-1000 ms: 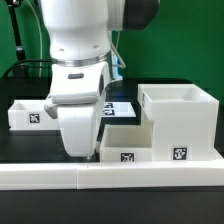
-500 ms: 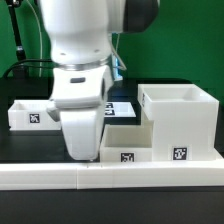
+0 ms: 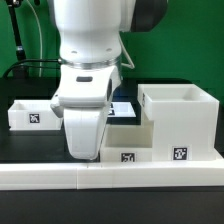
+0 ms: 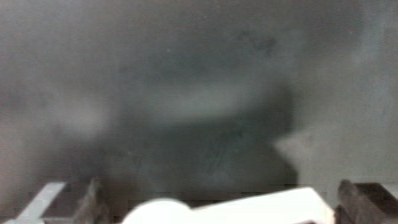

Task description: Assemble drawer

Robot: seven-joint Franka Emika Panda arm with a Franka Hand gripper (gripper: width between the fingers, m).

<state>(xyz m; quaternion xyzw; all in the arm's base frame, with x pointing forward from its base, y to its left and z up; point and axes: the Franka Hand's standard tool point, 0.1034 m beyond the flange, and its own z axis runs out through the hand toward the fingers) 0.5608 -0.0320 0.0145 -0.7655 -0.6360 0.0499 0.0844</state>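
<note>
The drawer's tall white casing point(image 3: 180, 125) stands at the exterior view's right, with a tag on its front. A shallow white tray point(image 3: 130, 141) sits against its left side. A second tray point(image 3: 30, 113) lies at the far left. My gripper point(image 3: 82, 150) hangs low just left of the middle tray, and its fingertips are hidden behind the hand. The wrist view is blurred. There my fingers point(image 4: 63, 203) stand wide apart around a white part point(image 4: 240, 208), with a gap only on the left side. I cannot tell which part it is.
A long low white rail point(image 3: 150, 176) runs along the front of the black table. The marker board point(image 3: 124, 108) lies behind the middle tray. A green wall and black cables are at the back.
My arm has shifted slightly toward the exterior view's right and turned a little. The trays and casing have not moved.
</note>
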